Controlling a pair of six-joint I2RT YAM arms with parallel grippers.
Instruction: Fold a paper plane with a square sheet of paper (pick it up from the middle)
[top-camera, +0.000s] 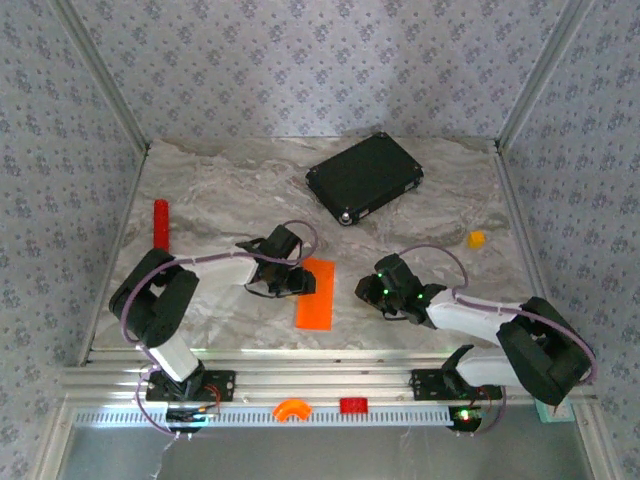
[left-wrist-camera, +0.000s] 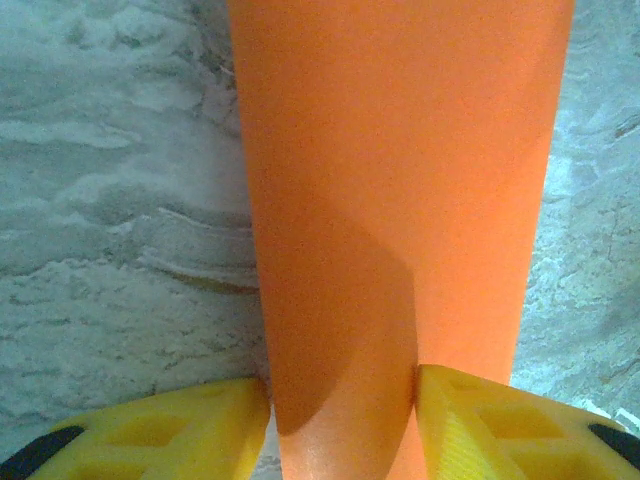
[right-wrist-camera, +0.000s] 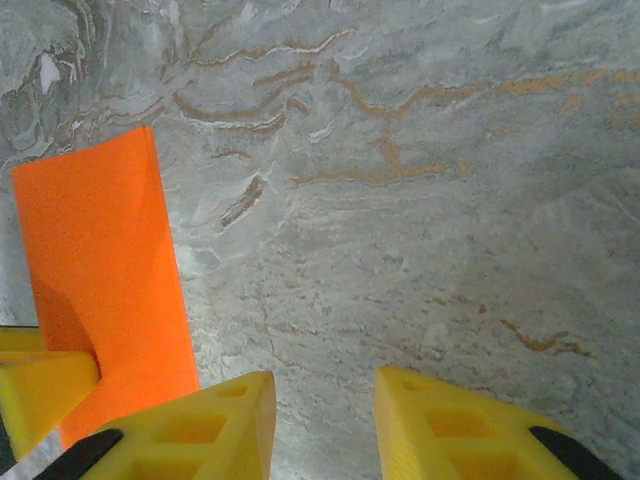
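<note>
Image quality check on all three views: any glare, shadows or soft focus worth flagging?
Top external: even light, with a bright glare band along the near edge of the table. Left wrist: orange paper sharp, a soft shadow low on it between the left claw fingers; the table at left looks soft. Right wrist: table veining crisp, a small shadow on the paper's near corner.

grey marbled tabletop (top-camera: 230, 190) (brightly lit) boxed by floral-papered walls (top-camera: 300, 60).
</note>
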